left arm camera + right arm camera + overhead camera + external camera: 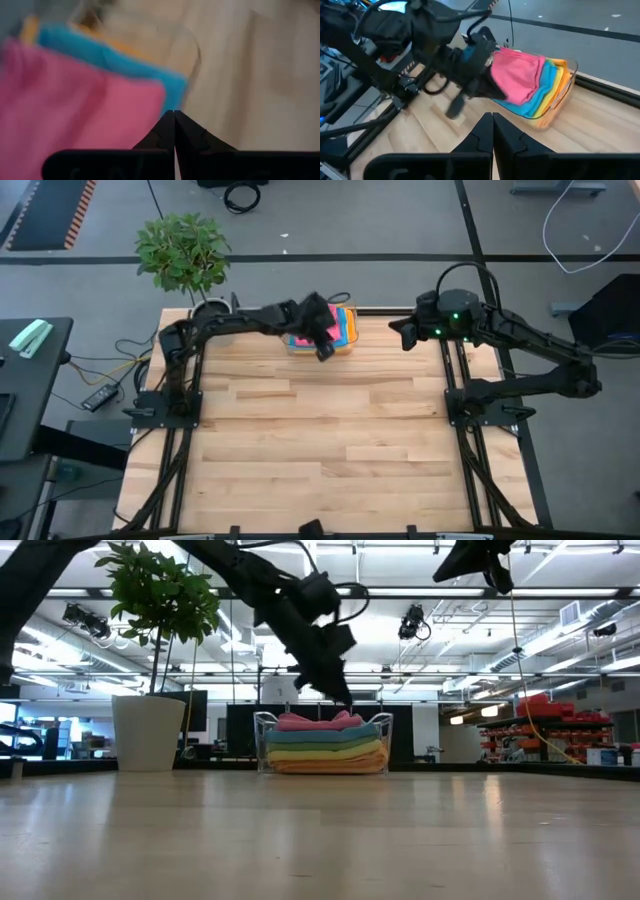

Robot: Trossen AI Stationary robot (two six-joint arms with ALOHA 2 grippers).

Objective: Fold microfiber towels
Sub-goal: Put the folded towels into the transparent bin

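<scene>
A stack of folded microfiber towels lies in a clear plastic bin (346,346) at the table's far edge, near the middle. The pink towel (318,721) is on top, with blue (115,57), green, yellow and orange ones below it (325,752). My left gripper (324,352) is shut and empty. It points down just above the middle of the bin's near side, with its tips (174,115) over the pink towel's edge (150,100). My right gripper (404,335) is shut and empty, held high to the right of the bin (555,100).
A potted plant (185,255) stands at the table's far left corner, behind the left arm's base. The bare wooden tabletop (320,440) stretches from the bin to the near edge. The arms' black frames run along the left and right sides.
</scene>
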